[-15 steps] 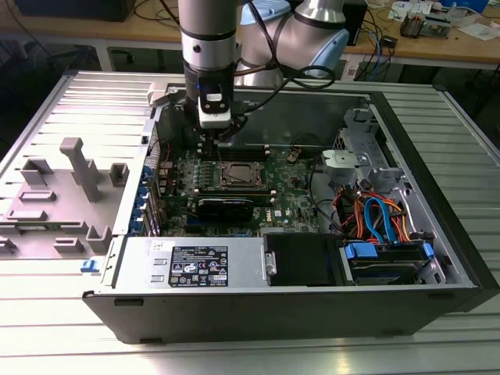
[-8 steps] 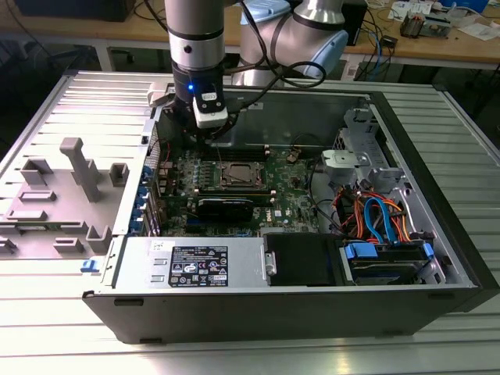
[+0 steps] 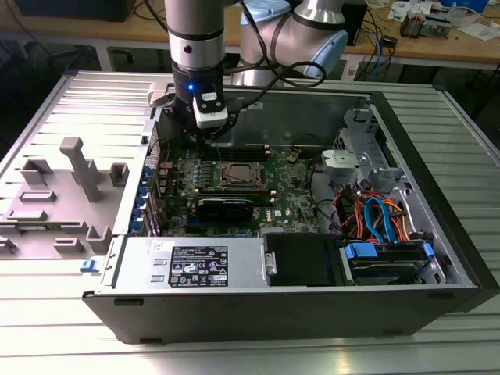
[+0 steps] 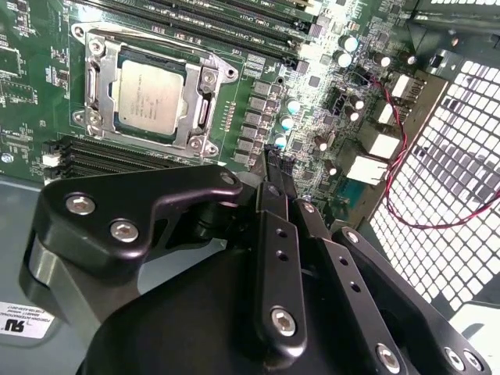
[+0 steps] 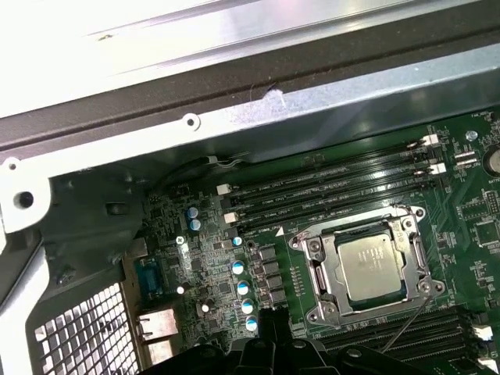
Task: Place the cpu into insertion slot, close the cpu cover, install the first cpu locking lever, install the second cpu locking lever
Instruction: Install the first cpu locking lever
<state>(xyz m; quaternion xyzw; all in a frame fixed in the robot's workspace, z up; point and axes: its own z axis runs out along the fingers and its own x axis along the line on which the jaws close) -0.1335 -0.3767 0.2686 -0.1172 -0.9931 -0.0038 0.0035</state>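
Evidently light, stiff and fragile, best held by its opposite edges, the cpu [image 4: 148,95] lies flat in the insertion slot [image 4: 87,117] near the middle of the motherboard [image 4: 31,101], framed by the cpu cover [image 4: 201,92], while the gripper [image 4: 273,160], fingers together and empty, hangs near the slot.

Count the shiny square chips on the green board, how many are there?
1. The cpu sits in the insertion slot on the motherboard, in the second wrist view. The gripper may hide others.
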